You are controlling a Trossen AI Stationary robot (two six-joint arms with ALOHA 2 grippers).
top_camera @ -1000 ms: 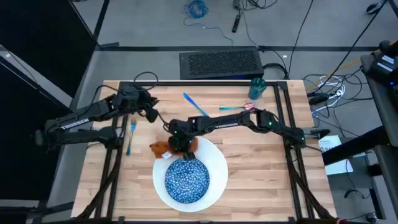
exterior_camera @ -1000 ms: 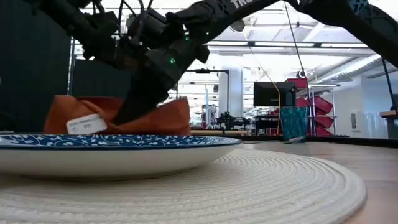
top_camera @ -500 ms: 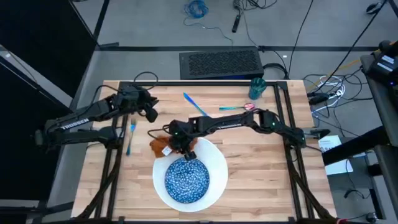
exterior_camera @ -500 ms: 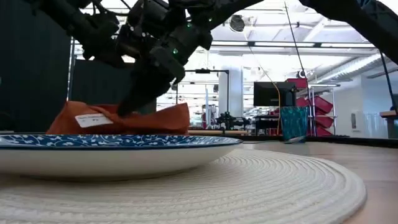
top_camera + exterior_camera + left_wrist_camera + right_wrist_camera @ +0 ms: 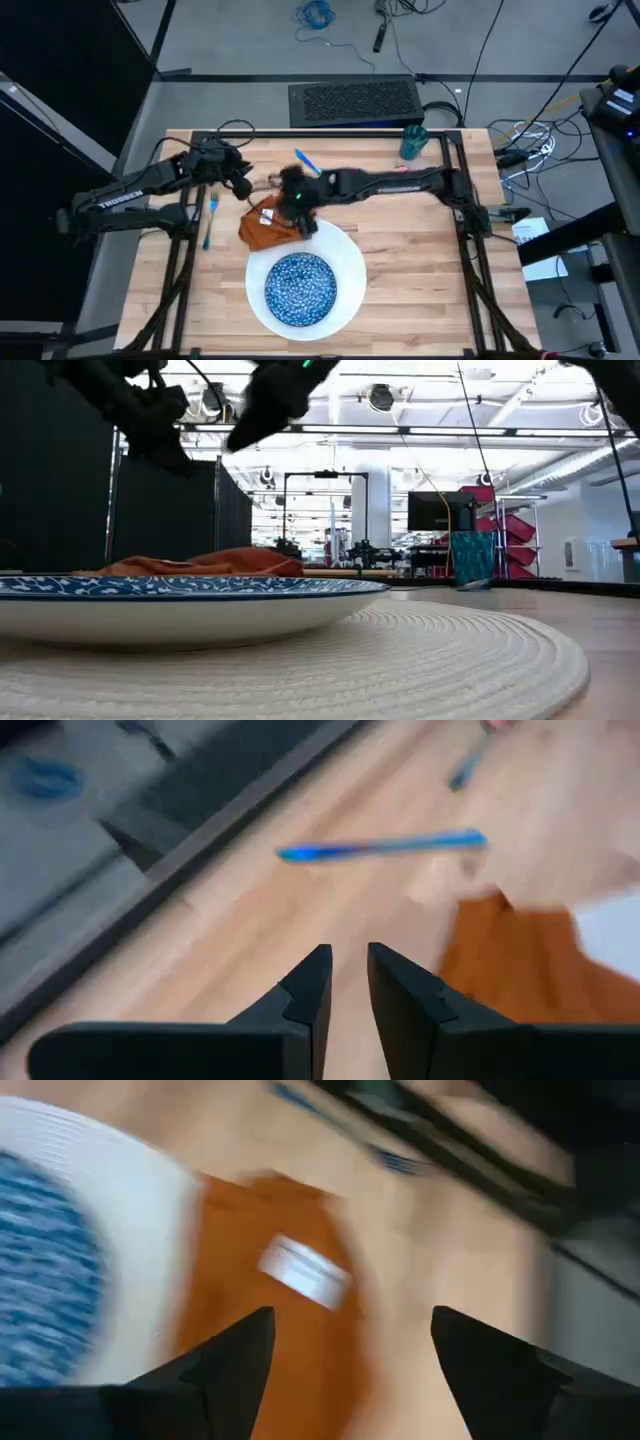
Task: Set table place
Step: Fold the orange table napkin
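The orange napkin point(image 5: 262, 228) lies crumpled on the table, its near edge against the far-left rim of the white plate point(image 5: 345, 255). A white tag point(image 5: 303, 1270) shows on top of the napkin. The blue speckled bowl point(image 5: 300, 287) sits on the plate. My right gripper point(image 5: 303, 213) hangs open above the napkin point(image 5: 270, 1320), clear of it, as the low view point(image 5: 250, 420) shows. My left gripper point(image 5: 243, 185) hovers to the far left of the napkin with a narrow gap between its fingers point(image 5: 347, 970) and nothing in it.
A light-blue fork point(image 5: 209, 218) lies near the left rail. Two more light-blue pieces point(image 5: 305, 162) point(image 5: 372, 173) lie toward the far edge. The teal cup point(image 5: 413, 141) stands at the far right. Bare wood stretches to the right of the plate.
My right gripper has opened and let go of the napkin, then risen and drawn back toward the table's far edge. The napkin, held up in a peak before, has dropped and now lies low and spread on the table beside the plate.
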